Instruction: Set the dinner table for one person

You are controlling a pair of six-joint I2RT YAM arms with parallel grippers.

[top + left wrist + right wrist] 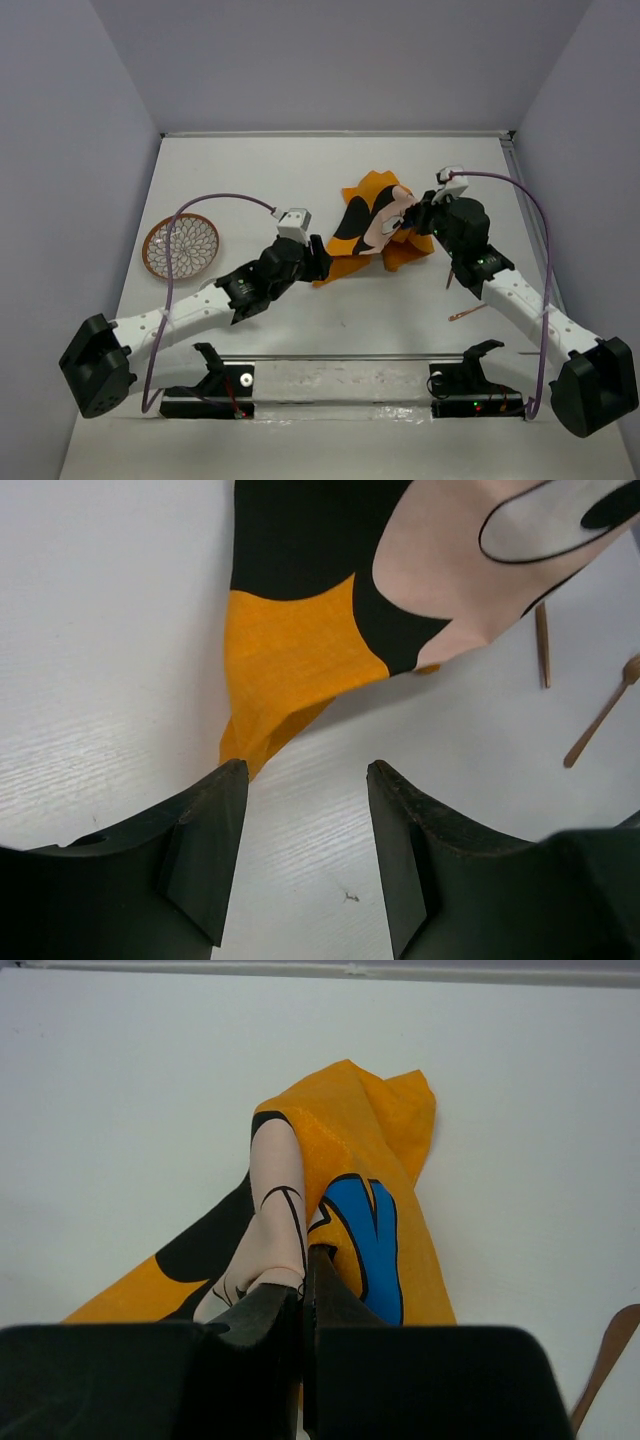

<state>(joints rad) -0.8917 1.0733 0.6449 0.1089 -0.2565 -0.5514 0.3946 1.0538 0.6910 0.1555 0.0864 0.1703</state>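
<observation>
While the right tool (417, 217) is pinched tight on a fold of the crumpled orange cartoon-print cloth placemat (372, 215), the left tool (318, 262) hovers with jaws apart just beside the cloth's 7 o'clock corner; the large flat matte white table (280, 170) lies under everything.

White dinner table (300, 170): patterned plate (181, 246) left, crumpled orange placemat (370, 235) centre, wooden utensils (467, 313) right.
</observation>
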